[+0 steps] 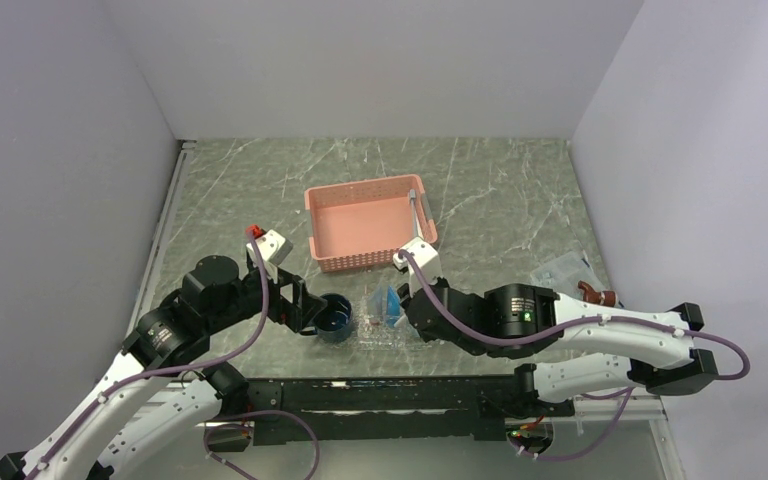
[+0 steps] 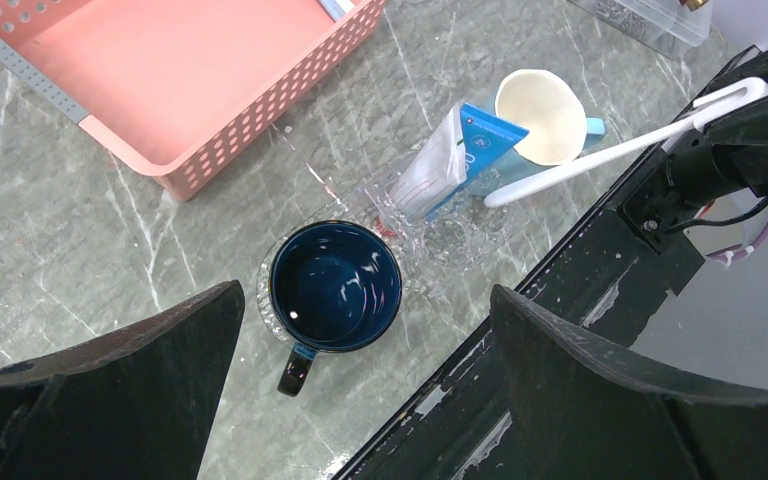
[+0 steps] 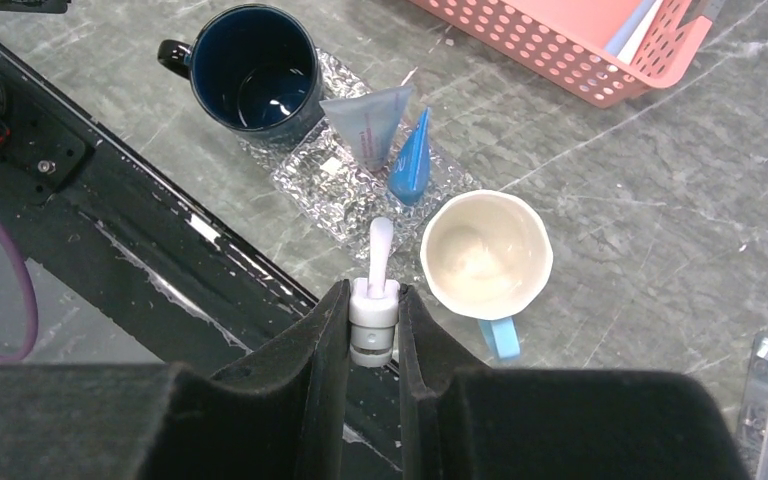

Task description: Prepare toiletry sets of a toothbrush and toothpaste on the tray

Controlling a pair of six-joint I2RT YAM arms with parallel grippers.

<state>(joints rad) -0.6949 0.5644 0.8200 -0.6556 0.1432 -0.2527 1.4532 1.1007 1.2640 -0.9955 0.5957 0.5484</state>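
Observation:
My right gripper [image 3: 373, 290] is shut on the thick end of a white toothbrush [image 3: 380, 240], held above the near edge of the clear glittery tray [image 3: 312, 178]. On the tray stand a pale toothpaste tube [image 3: 370, 122] and a blue tube [image 3: 412, 162], side by side. In the left wrist view the held toothbrush [image 2: 600, 160] slants over the tray [image 2: 450, 235] and the tubes [image 2: 460, 155]. My left gripper [image 2: 365, 295] is open and empty above a dark blue mug [image 2: 335, 285]. A second slim brush [image 1: 416, 205] lies along the pink basket's right rim.
The dark blue mug [image 3: 255, 68] stands on the tray's left end. A cream mug with a light blue handle [image 3: 485, 255] stands by the tray's right end. The pink basket [image 1: 360, 225] is behind the tray. A clear box [image 1: 563, 270] sits at the right. The black table rail [image 3: 160, 240] is close.

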